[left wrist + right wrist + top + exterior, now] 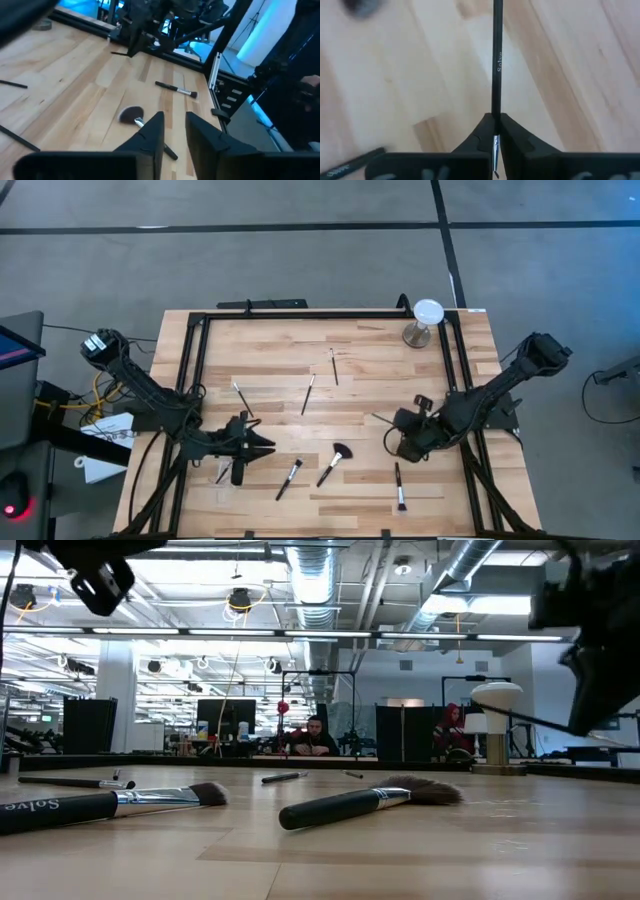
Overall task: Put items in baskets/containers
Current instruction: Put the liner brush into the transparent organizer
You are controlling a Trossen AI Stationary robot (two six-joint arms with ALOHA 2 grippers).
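A pale wooden table (330,395) in a dark frame sits in an open workshop, with slim makeup brushes scattered across it. The right gripper (495,131), over the table's right side, is clenched on a thin dark brush (497,60) — the pickup step, judging by the grip. Next it should lift and carry the brush to the clear tray, which can be made out at the table's front left. The left gripper (174,129) hovers at the front left with fingers slightly apart, holding nothing, a fan brush (133,115) lying just beyond.
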